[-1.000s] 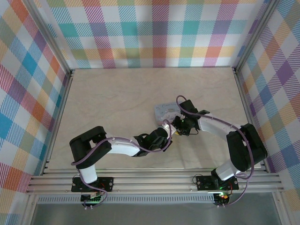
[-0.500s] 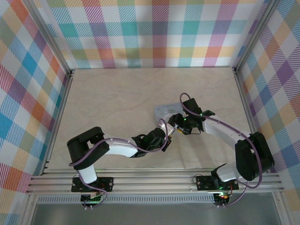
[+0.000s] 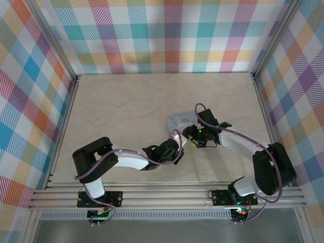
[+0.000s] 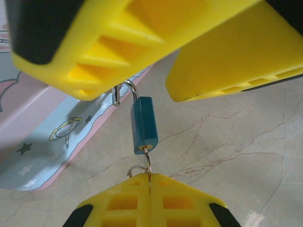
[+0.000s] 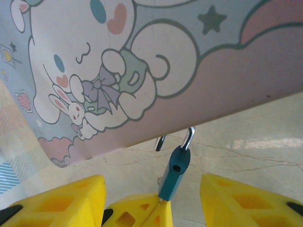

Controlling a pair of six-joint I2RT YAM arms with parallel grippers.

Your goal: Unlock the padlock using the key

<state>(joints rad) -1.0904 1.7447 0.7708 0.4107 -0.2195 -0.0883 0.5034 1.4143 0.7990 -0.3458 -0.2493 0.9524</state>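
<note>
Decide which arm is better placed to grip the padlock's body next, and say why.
Probably right. The right hand is open, with the padlock between its fingers in the right wrist view. The left hand is shut on the key in the padlock's base.

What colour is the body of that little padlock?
Teal blue; the padlock shows best in the left wrist view.

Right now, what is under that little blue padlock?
A thin key enters the padlock from below, pinched by the left gripper; its head is hidden between the fingers.
</note>
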